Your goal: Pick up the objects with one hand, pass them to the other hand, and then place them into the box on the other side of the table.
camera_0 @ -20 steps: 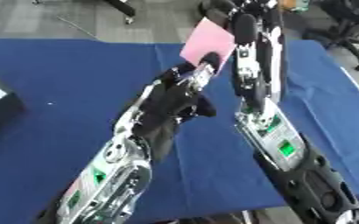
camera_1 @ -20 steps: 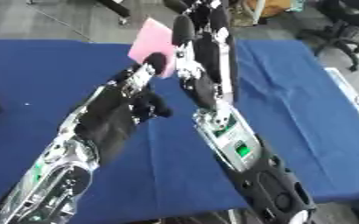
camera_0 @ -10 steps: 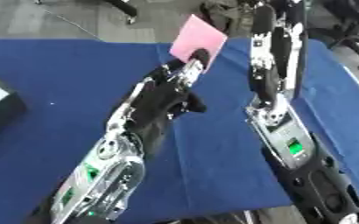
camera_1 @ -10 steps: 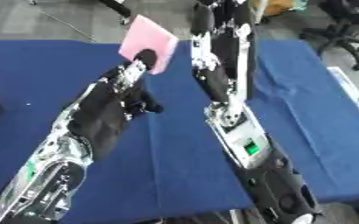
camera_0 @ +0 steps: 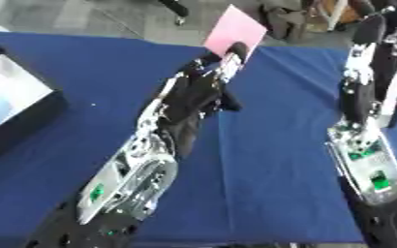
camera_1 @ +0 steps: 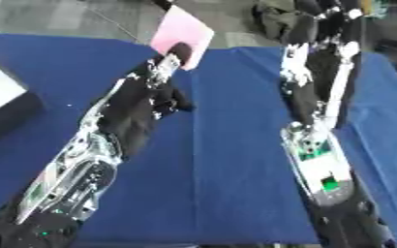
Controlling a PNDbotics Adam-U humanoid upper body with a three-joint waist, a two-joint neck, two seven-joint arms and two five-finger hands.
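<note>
pink card [camera_0: 235, 30] is pinched in your left hand [camera_0: 208, 87], right of the box [camera_0: 11, 104]; right hand [camera_1: 330, 19] fingers straight, empty.

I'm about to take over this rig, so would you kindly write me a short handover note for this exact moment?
Left hand: shut on the pink card, held up above the blue table.
Right hand: raised at the upper right, holding nothing; its fingers are open and straight.
Box: at the table's left edge.
Done: the card is off the table and in the left hand.
Left: carry it left and place it in the box.
</note>
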